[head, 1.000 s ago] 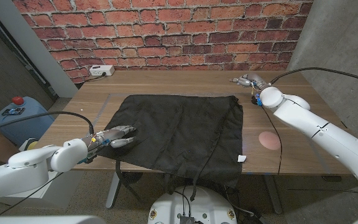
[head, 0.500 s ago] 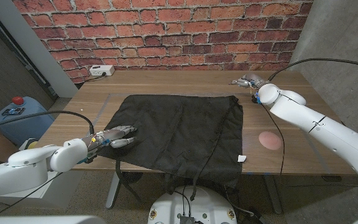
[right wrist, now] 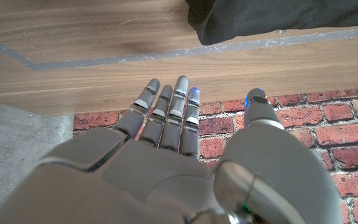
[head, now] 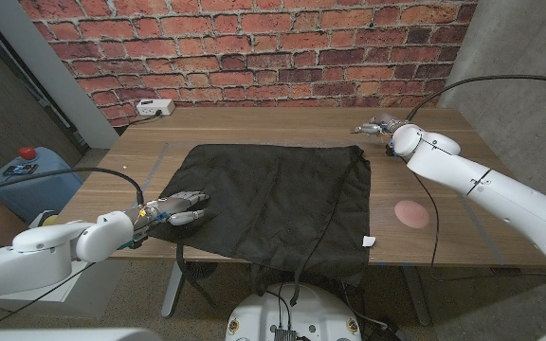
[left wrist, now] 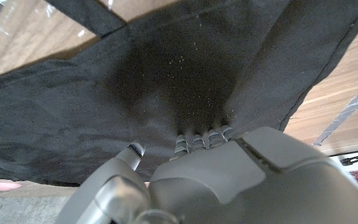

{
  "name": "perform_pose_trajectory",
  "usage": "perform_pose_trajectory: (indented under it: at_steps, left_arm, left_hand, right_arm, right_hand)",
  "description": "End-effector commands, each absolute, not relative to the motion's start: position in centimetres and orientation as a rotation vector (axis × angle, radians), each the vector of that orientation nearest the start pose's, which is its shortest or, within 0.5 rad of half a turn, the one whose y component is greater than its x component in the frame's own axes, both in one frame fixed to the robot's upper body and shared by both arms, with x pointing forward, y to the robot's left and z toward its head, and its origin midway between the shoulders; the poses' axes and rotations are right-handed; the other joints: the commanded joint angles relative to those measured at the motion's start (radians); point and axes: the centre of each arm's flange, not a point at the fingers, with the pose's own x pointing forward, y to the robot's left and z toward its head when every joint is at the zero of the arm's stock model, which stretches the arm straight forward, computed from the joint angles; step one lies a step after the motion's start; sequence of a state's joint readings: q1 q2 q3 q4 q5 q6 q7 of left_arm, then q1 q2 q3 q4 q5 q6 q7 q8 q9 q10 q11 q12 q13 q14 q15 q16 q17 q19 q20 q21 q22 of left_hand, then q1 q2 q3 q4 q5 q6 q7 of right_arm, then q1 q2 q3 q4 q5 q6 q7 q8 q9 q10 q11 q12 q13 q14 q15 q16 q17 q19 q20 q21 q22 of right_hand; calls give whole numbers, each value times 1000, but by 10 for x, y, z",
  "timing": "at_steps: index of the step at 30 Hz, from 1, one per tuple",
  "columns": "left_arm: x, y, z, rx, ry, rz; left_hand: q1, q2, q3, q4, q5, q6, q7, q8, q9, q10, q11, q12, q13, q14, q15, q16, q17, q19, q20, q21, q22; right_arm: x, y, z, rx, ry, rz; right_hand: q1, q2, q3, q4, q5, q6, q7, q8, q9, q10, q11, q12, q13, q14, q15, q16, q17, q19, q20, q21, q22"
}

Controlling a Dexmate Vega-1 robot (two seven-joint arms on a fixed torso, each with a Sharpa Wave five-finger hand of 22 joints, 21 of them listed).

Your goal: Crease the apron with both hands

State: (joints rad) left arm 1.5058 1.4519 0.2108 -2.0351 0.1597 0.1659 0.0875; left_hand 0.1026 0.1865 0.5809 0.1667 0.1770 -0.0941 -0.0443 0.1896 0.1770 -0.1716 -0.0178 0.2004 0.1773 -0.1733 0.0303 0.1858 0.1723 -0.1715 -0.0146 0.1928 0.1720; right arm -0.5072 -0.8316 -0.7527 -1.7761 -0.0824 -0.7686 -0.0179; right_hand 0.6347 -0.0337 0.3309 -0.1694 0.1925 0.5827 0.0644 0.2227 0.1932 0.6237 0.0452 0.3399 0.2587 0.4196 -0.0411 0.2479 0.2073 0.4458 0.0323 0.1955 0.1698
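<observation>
A black apron [head: 273, 194] lies spread on the wooden table [head: 425, 180], its near edge and straps hanging over the front. My left hand [head: 180, 208] rests on the apron's left edge, fingers stretched onto the cloth. In the left wrist view the fingertips [left wrist: 194, 140] press down into the black apron [left wrist: 166, 74], thumb apart beside them. My right hand [head: 377, 124] hovers past the apron's far right corner, holding nothing. In the right wrist view that right hand [right wrist: 166, 155] has straight, spread fingers, with the apron corner [right wrist: 278, 15] beyond them.
A white power strip [head: 154, 107] lies at the table's back left. A pink round mark [head: 411, 213] shows on the wood right of the apron. A white tag [head: 370, 241] sits at the apron's near right corner. A blue container [head: 27, 175] stands on the floor at left.
The right arm has shifted slightly, with its hand still near the apron's far right corner. The left hand and the apron have not moved.
</observation>
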Motion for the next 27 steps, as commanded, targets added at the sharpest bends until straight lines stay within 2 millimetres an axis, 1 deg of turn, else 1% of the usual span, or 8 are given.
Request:
perform_pose_trajectory:
  at_steps: [1,10,12,16,27]
  left_arm:
    - [493,355,-111,1559,-264,-239]
    - [494,355,-109,1559,-268,-237]
    - [494,354,-109,1561,-267,-239]
    - [494,354,-110,1558,-267,-239]
    - [495,352,-111,1553,-268,-244]
  left_hand:
    - [-8,-1,13,-1,5,6,-3,0,-1,3,0,3,0,-56,8,-1,0,-24,-2,7,3]
    - [-9,-2,18,-3,6,9,-3,0,-1,5,1,3,0,-55,8,-2,0,-24,-2,7,3]
    - [-9,-2,19,-3,6,10,-4,0,-1,5,1,3,0,-55,8,-2,0,-23,-2,7,3]
    - [-9,-2,21,-4,6,10,-4,-1,-1,6,0,2,0,-54,8,-3,0,-23,-2,7,3]
    - [-10,-3,26,-5,6,11,-4,-2,-1,6,1,1,0,-53,7,-3,-1,-22,-2,7,3]
  right_arm:
    - [638,-282,63,-1167,-116,-167]
    - [643,-282,58,-1171,-85,-171]
    - [645,-282,57,-1175,-76,-171]
    - [649,-281,54,-1174,-66,-161]
    - [657,-274,49,-1172,-38,-122]
  right_hand:
    - [15,-1,-4,3,6,17,-2,10,4,15,-4,8,5,15,-4,7,3,1,-1,0,4]
    - [25,-3,-7,5,9,40,-8,14,5,37,-12,21,10,39,-14,14,6,4,-5,1,4]
    - [27,-4,-8,5,9,46,-8,16,6,43,-8,23,11,42,-15,15,7,6,-5,1,4]
    - [31,-4,-9,7,10,54,-10,16,6,55,-17,30,13,48,-20,17,8,7,-7,2,4]
    - [34,-4,-11,9,11,60,-8,15,6,55,-13,32,15,53,-19,18,10,6,-8,1,4]
